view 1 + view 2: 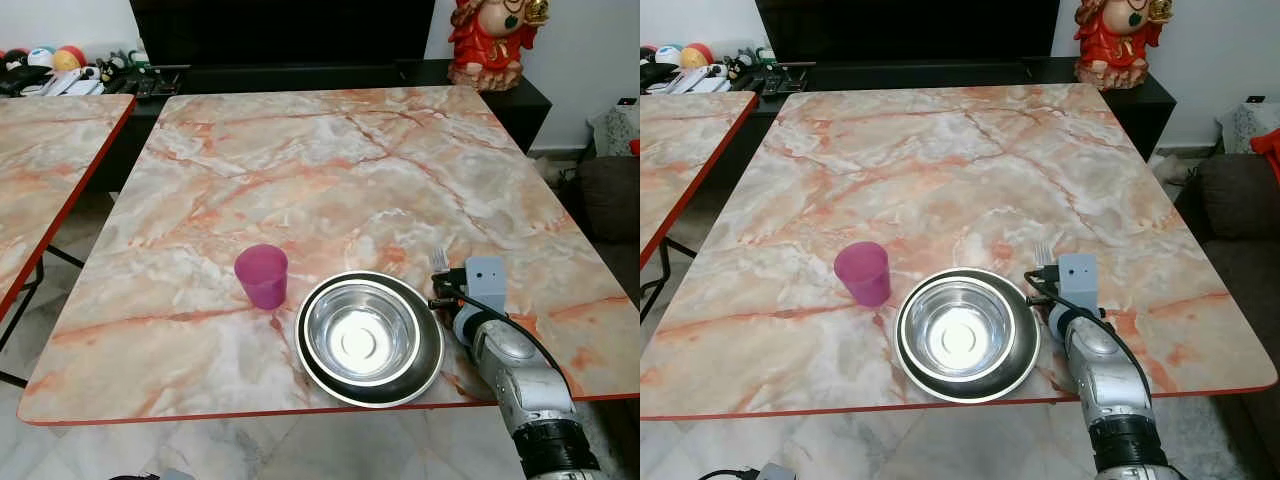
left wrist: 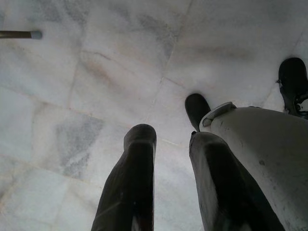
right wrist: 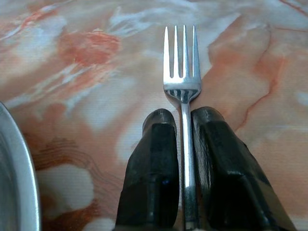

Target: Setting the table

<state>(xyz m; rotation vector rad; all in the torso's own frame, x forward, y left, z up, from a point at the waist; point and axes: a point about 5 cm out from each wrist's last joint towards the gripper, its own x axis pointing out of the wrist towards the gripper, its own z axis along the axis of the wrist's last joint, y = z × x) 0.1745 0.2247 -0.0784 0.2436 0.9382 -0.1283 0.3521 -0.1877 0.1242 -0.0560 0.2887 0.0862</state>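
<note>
The marble table (image 1: 330,170) carries a steel bowl (image 1: 362,335) on a dark plate (image 1: 425,375) at its near edge, with a purple cup (image 1: 262,275) just to the left. The right gripper (image 3: 183,127) sits just right of the plate, pinching a fork (image 3: 182,72) by its handle, tines pointing far. The right wrist view shows that clamp plainly. The left gripper (image 2: 171,144) hangs over the tiled floor (image 2: 96,72), fingers slightly parted around nothing, beside the robot's dark feet (image 2: 197,108)
</note>
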